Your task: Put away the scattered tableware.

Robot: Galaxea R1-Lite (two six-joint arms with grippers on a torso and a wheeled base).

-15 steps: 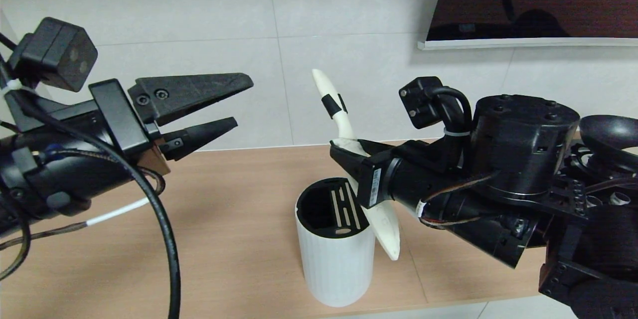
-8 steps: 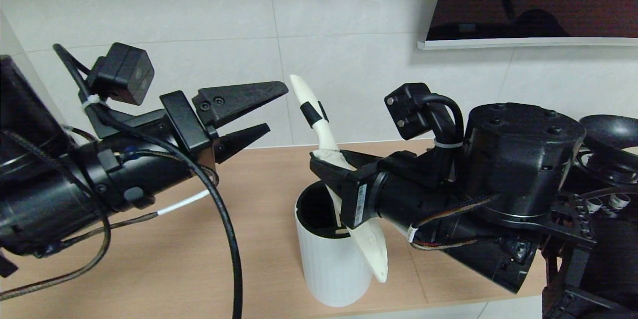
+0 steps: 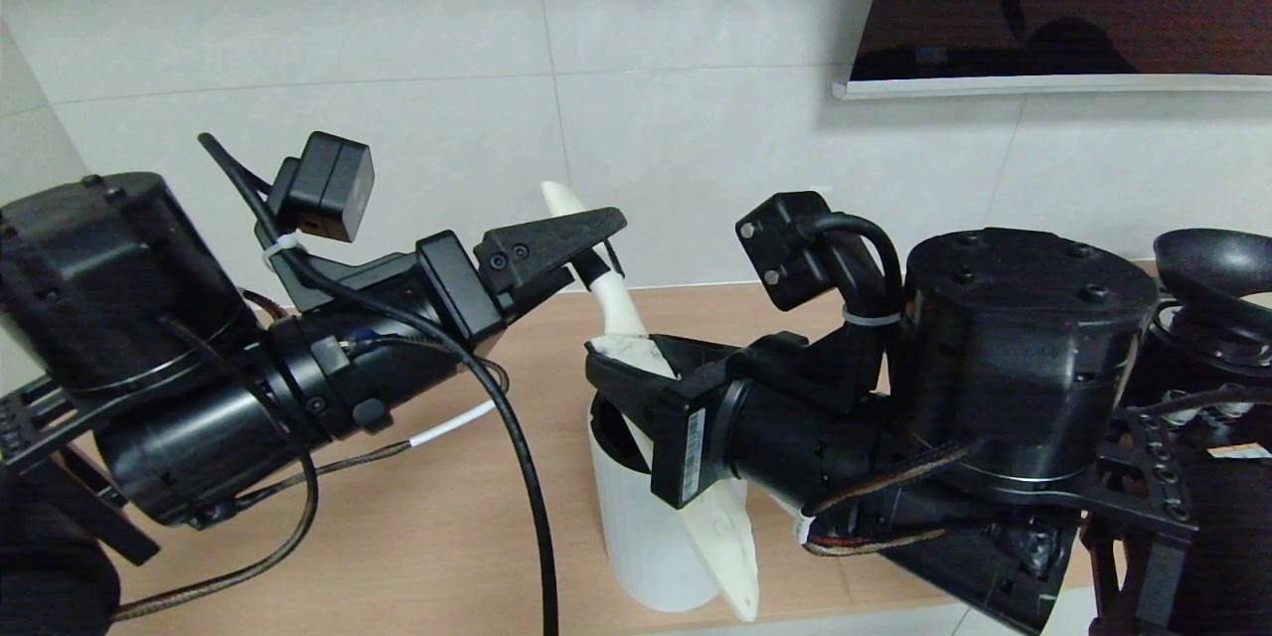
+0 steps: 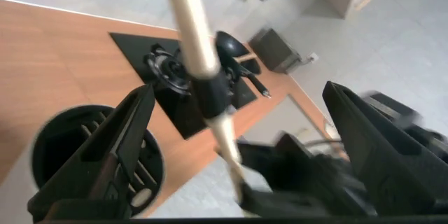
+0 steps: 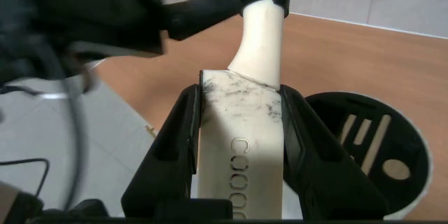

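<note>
The right tool (image 3: 624, 363) and its spatula (image 3: 617, 304) crowd the holder (image 3: 636, 537) mouth

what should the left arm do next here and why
Probably close the left pincer on the handle of the white utensil. Its jaws stand open on either side of the handle at the black band, not touching it, while the right pincer is clamped on the wider end near the white holder. A handover looks set up.

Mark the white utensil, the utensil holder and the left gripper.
white utensil (image 5: 241, 122), right wrist view, on its scuffed flat part.
utensil holder (image 3: 636, 537), head view, on its ribbed white wall.
left gripper (image 4: 238, 91), left wrist view, midway between its open fingertips.
</note>
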